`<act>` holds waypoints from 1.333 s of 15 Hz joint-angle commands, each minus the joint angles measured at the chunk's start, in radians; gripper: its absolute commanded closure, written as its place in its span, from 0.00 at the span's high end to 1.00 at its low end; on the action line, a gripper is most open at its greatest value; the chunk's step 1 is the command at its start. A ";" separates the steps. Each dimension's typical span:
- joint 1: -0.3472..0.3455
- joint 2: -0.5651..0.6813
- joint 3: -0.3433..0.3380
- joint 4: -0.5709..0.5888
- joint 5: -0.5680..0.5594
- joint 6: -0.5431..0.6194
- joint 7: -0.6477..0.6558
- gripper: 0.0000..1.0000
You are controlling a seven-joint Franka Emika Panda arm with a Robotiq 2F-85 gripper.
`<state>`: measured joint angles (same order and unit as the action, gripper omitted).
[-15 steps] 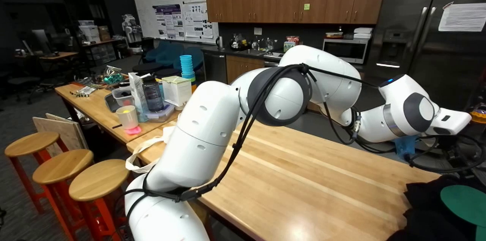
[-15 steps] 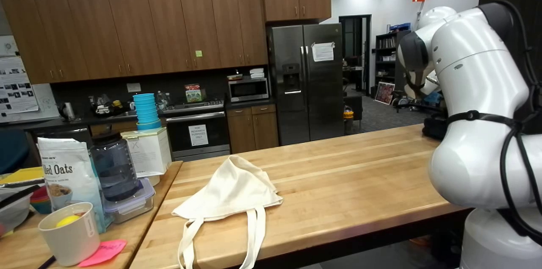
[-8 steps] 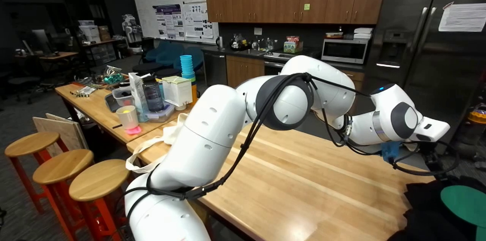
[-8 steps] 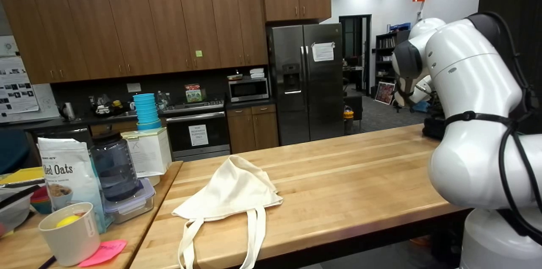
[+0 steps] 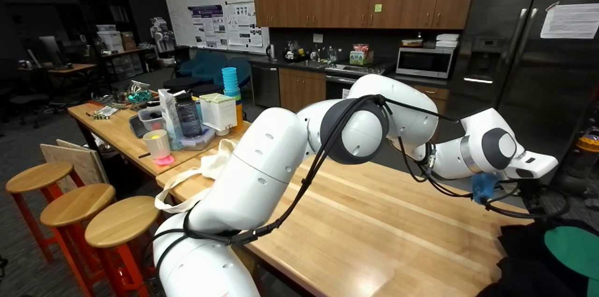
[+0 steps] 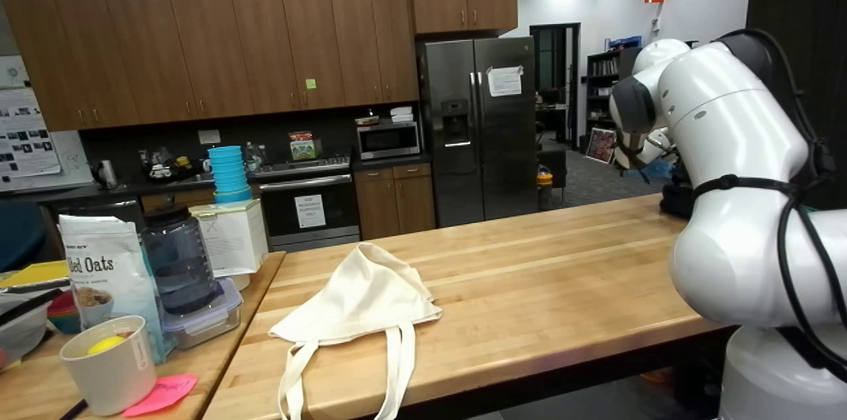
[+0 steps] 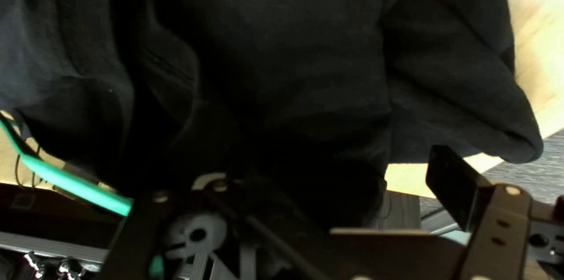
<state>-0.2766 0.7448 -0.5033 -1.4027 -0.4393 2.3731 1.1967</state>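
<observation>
Poised with gripper [image 7: 324,169] spread wide at rumpled, folded black cloth [image 7: 282,50] on right end of smooth butcher-block table [image 5: 398,231]; cannot tell if touching. Near flat green disc [image 5: 573,248]; well apart from cream canvas tote bag [image 6: 367,297], slumped at left.

Below the gripper [image 7: 335,178], a cloth [image 7: 286,64] lies on the nearest end of the worktable [image 6: 542,288], with a disc [image 5: 572,250] on or beside it, unclear which, while a refrigerator [image 5: 533,77] stands behind the gripper in an exterior view. At the worktable's end farthest from the gripper lies a tote bag [image 6: 364,301], and past it, farther off, an adjoining table [image 6: 205,354] bears a mug [image 6: 109,374] with a sticky note [image 6: 165,393] at its foot, an oats pouch [image 6: 109,274] next to the mug, a water bottle [image 6: 178,261] on a lidded food container [image 6: 215,327], and a box [image 6: 231,241] before a stack of cups [image 6: 228,175]
</observation>
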 commanded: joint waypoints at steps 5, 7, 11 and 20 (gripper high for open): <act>-0.021 0.086 0.057 0.112 0.080 -0.116 -0.162 0.68; -0.018 0.102 0.059 0.131 0.091 -0.134 -0.183 0.52; -0.020 0.116 0.071 0.161 0.089 -0.167 -0.205 0.21; -0.024 0.063 0.145 0.144 0.139 -0.106 -0.237 0.00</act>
<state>-0.2860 0.8456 -0.3901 -1.2434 -0.3289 2.2430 1.0011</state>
